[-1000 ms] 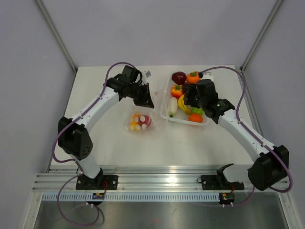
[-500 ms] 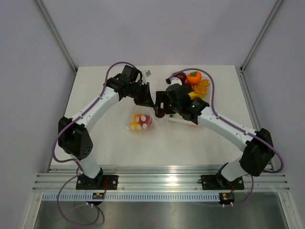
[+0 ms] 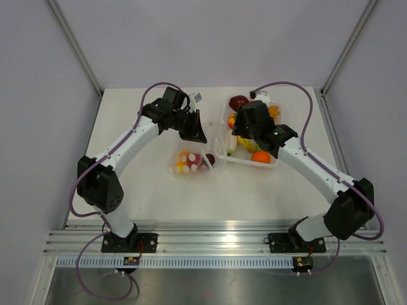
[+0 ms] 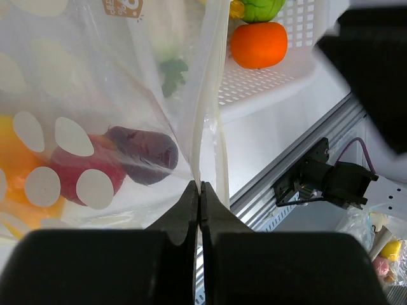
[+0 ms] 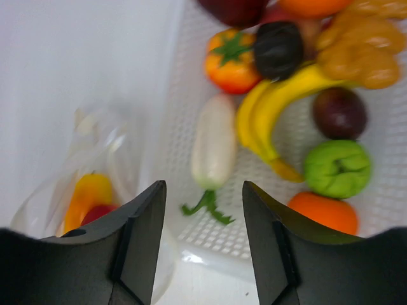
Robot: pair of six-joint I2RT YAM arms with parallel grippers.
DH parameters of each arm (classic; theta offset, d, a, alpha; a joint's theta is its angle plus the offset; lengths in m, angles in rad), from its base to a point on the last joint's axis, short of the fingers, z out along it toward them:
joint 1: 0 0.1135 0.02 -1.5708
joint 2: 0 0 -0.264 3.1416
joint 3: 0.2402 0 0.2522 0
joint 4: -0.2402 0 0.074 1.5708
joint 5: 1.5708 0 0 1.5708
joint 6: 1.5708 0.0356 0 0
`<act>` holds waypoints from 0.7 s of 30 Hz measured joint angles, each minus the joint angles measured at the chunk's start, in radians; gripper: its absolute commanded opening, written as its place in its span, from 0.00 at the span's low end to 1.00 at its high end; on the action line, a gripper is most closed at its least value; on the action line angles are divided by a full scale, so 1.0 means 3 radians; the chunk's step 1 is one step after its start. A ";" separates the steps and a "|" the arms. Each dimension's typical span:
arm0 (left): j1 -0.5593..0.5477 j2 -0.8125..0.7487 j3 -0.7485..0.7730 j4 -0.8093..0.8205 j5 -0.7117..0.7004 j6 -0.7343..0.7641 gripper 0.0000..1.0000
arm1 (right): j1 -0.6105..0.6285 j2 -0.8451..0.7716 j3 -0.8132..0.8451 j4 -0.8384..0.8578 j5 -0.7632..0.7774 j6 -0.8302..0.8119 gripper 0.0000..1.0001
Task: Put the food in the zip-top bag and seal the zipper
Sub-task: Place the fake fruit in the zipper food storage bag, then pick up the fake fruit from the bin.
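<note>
Left fingers pinched shut on the zip-top bag edge, right fingers part open, empty. If that film slips, the mouth probably flops shut before more food goes in.

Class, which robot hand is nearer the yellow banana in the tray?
Right. The right hand hovers open above the tray near the banana; the left hand pinches the zip-top bag beside the tray.

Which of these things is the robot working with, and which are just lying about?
In the job: zip-top bag, pinched by the left gripper; red piece and dark purple piece inside it; banana, orange piece, green piece near the open right gripper.
Just lying about: white tray, merely a container; bagged odds and ends off to one side.
</note>
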 measured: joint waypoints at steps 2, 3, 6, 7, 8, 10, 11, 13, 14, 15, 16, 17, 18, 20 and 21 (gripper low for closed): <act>0.0000 -0.0015 -0.0013 -0.0006 -0.0001 0.0000 0.00 | -0.0345 -0.0029 -0.0010 0.0004 0.0025 0.0020 0.65; 0.0000 -0.0020 -0.0013 -0.0010 -0.0001 0.0000 0.00 | -0.0476 -0.0020 -0.0010 0.0004 0.0037 0.0037 0.69; 0.0000 -0.0023 -0.0014 -0.0010 -0.0001 0.0000 0.00 | -0.0848 0.0069 -0.0009 0.0011 0.0037 0.0050 0.75; 0.0000 -0.0022 -0.0017 -0.0009 -0.0001 0.0000 0.00 | -0.0944 0.0131 -0.0008 0.0022 0.0022 0.0051 0.76; 0.0000 -0.0023 -0.0017 -0.0010 -0.0001 0.0000 0.00 | -0.1011 0.0202 -0.0001 0.0025 -0.0001 0.0052 0.78; 0.0000 -0.0022 -0.0017 -0.0010 0.0000 0.0000 0.00 | -0.1122 0.0357 0.0046 0.0029 -0.0055 0.0061 0.86; 0.0000 -0.0022 -0.0017 -0.0010 -0.0001 0.0000 0.00 | -0.1177 0.0449 0.0080 0.0034 -0.0108 0.0060 0.89; 0.0000 -0.0023 -0.0017 -0.0013 -0.0001 0.0001 0.00 | -0.1288 0.0646 0.0178 0.0052 -0.0212 0.0056 0.92; 0.0000 -0.0023 -0.0017 -0.0015 -0.0001 0.0003 0.00 | -0.1343 0.0741 0.0234 0.0062 -0.0257 0.0056 0.92; 0.0000 -0.0022 -0.0017 -0.0022 -0.0001 0.0003 0.00 | -0.1397 0.0832 0.0301 0.0070 -0.0310 0.0056 0.92; 0.0000 -0.0022 -0.0017 -0.0029 -0.0001 0.0004 0.00 | -0.1442 0.0916 0.0369 0.0084 -0.0352 0.0056 0.93; 0.0000 -0.0022 -0.0017 -0.0036 -0.0001 0.0004 0.00 | -0.1485 0.0991 0.0437 0.0097 -0.0403 0.0055 0.93; 0.0000 -0.0023 -0.0017 -0.0039 -0.0001 0.0006 0.00 | -0.1522 0.1066 0.0510 0.0095 -0.0449 0.0055 0.93; 0.0000 -0.0022 -0.0017 -0.0051 -0.0001 0.0015 0.00 | -0.1584 0.1222 0.0689 0.0117 -0.0532 0.0052 0.93; 0.0000 -0.0023 -0.0017 -0.0058 -0.0001 0.0018 0.00 | -0.1607 0.1291 0.0769 0.0132 -0.0568 0.0052 0.93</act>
